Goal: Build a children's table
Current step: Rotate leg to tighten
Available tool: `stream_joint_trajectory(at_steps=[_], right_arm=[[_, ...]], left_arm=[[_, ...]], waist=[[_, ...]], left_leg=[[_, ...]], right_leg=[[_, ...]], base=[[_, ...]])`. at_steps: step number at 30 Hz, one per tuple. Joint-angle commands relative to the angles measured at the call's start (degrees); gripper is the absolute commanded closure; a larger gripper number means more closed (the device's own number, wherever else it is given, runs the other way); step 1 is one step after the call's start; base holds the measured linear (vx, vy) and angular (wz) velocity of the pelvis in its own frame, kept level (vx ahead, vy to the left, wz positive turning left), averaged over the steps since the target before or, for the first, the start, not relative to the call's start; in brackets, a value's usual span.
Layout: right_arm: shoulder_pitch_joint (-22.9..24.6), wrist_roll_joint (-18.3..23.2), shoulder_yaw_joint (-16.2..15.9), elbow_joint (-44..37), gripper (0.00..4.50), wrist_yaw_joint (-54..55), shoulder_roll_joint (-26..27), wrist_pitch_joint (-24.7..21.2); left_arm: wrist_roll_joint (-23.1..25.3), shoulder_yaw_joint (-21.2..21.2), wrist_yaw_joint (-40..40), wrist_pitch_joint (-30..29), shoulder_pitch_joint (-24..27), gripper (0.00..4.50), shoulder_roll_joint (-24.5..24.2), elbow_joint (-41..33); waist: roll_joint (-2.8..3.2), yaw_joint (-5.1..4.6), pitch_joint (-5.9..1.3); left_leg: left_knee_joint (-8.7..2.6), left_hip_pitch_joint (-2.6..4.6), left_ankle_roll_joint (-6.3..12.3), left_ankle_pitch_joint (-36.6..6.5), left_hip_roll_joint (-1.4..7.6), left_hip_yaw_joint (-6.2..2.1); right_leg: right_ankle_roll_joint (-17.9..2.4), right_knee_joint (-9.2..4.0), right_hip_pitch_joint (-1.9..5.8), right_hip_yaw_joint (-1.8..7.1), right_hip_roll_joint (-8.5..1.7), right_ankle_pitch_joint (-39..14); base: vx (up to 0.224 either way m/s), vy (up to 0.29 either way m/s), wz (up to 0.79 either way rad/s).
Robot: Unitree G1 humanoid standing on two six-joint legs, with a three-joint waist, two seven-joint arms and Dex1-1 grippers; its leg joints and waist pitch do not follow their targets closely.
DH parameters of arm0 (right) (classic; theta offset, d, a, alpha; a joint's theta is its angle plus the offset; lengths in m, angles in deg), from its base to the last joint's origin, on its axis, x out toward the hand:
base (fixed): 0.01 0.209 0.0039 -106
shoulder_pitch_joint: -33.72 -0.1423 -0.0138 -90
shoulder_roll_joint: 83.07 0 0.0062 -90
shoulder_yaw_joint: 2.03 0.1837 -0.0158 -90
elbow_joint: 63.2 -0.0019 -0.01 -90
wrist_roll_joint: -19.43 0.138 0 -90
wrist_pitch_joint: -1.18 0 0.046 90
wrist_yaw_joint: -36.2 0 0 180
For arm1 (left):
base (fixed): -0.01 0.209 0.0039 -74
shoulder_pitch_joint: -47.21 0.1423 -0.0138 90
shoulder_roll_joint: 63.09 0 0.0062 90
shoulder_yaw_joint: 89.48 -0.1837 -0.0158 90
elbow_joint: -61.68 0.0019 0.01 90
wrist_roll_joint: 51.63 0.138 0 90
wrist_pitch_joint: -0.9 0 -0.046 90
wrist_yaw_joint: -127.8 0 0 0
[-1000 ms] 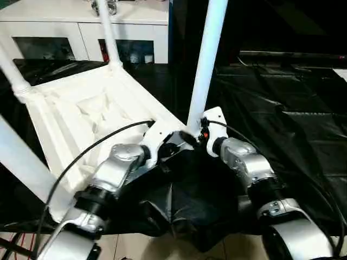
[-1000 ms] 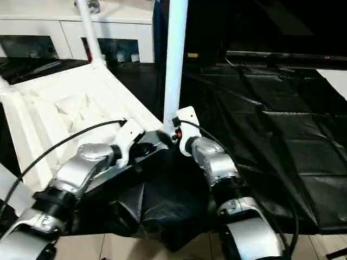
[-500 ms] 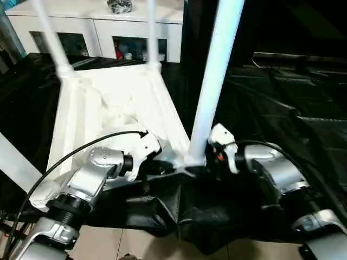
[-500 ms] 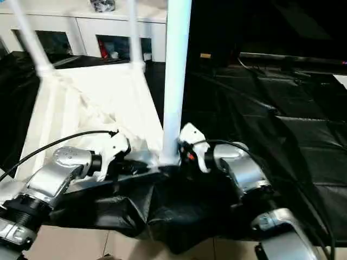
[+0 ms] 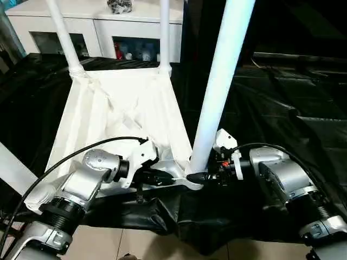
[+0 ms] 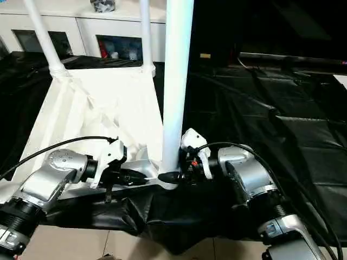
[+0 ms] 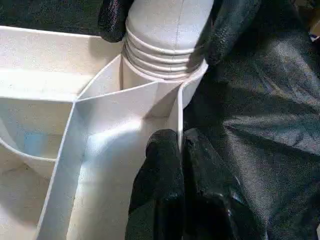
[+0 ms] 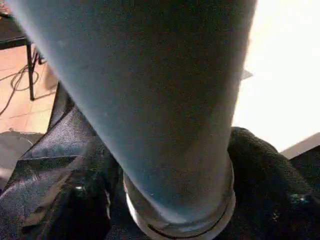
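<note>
Tabletop [image 5: 124, 119] lies upside down, ribs up, on black cloth [image 5: 282, 124]. Four legs stand in sockets: two at the far corners, two at the near corners.

Near right leg [image 5: 219, 86]: long axis upright, slightly tilted, threaded base seated in the near right socket. Right gripper [image 6: 181, 174] is level, fingers [image 7: 227, 30] either side of the leg base; they look to close round it, but a firm clamp cannot be told. Right arm is the nearer one to this leg.

Left gripper [image 5: 160, 177]: fingers [image 7: 167, 165] together, tips pinching the tabletop's edge wall just beside that socket.

Against a second ago: the tabletop has swung so its near short edge faces the robot squarely; both grippers have turned inward to face each other across the socket; the right one has narrowed.

Likely next: turn the leg home.
</note>
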Motion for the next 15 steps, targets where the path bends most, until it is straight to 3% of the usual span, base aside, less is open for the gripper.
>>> stream_joint_trajectory(at_steps=[1,4,8,9,10,11,12,13,15], right_arm=[[0.97,0.49,-1.03,-1.74,1.55,-1.03,0.43,-1.0],[1.45,0.68,-0.61,-1.85,1.74,0.12,1.21,-1.72],[2.29,-0.34,0.96,0.71,1.83,8.57,5.82,-1.61],[2.31,-0.54,1.18,1.18,1.83,9.85,6.49,-1.54],[2.31,-0.54,1.18,1.18,1.83,9.85,6.49,-1.54],[1.45,-1.55,3.49,5.71,1.84,19.87,11.53,-1.76],[1.14,-1.7,4.1,6.83,1.84,22.23,12.77,-1.97],[0.86,-1.8,4.61,7.76,1.84,24.18,13.8,-2.17],[-0.6,-2.22,6.46,10.96,1.84,31.38,17.33,-2.91]], left_arm=[[-1.24,-1.05,-0.13,0.43,-0.29,4.5,1.71,-0.49],[-0.72,-0.56,1.55,0.48,-0.51,4.5,2.43,0.23],[1.06,1.96,10.81,0.46,-3.1,4.5,6.62,4.26],[1.31,2.2,11.96,0.4,-3.49,4.5,7.16,4.79],[1.31,2.2,11.96,0.4,-3.49,4.5,7.16,4.79],[2.75,3.5,19.73,-1.38,-6.3,4.5,10.93,8.35],[3.0,3.87,21.71,-1.97,-7.0,4.5,11.95,9.19],[3.17,4.21,23.42,-2.51,-7.58,4.5,12.84,9.9],[3.29,5.16,27.94,-3.91,-9.15,4.5,15.74,11.37]], waist=[[-0.12,-0.14,-3.58],[-0.15,-0.15,-3.55],[-0.32,-0.4,-3.15],[-0.45,-0.57,-2.99],[-0.45,-0.57,-2.99],[-0.57,-0.85,-2.83],[-0.53,-1.01,-2.63],[-0.65,-1.23,-2.74],[-0.55,-1.7,-2.82]], left_leg=[[-3.87,0.54,1.99,-11.81,1.19,0.1],[-3.9,0.54,1.97,-11.99,1.19,0.09],[-4.1,0.68,1.13,-14.49,1.08,0.1],[-4.12,0.84,0.4,-15.89,0.85,-0.02],[-4.12,0.84,0.4,-15.89,0.85,-0.02],[-4.19,0.81,-0.02,-16.78,0.77,-0.07],[-4.13,1.1,-0.3,-17.89,0.61,-0.02],[-3.94,1.28,-0.78,-18.99,0.39,-0.27],[-4.1,0.99,-0.87,-19.24,0.32,-0.65]], right_leg=[[-12.41,-4.12,2.91,2.47,-3.0,-11.9],[-12.37,-4.14,2.91,2.44,-2.98,-12.01],[-10.85,-4.87,2.67,2.51,-3.04,-17.58],[-9.27,-5.34,2.5,2.36,-3.17,-22.5],[-9.27,-5.34,2.5,2.36,-3.17,-22.5],[-8.1,-5.65,2.28,2.32,-3.21,-25.67],[-7.59,-6.02,1.94,2.21,-3.15,-27.98],[-6.03,-6.43,2.07,1.88,-3.34,-32.24],[-4.2,-6.83,2.2,1.49,-3.37,-34.25]], base=[[0.0,0.0,0.0],[0.0,0.0,0.0],[0.0,0.0,0.0],[0.0,0.0,0.0],[0.0,0.0,0.0],[0.0,0.0,0.0],[0.0,0.0,0.0],[0.0,0.0,0.0],[0.0,0.0,0.0]])
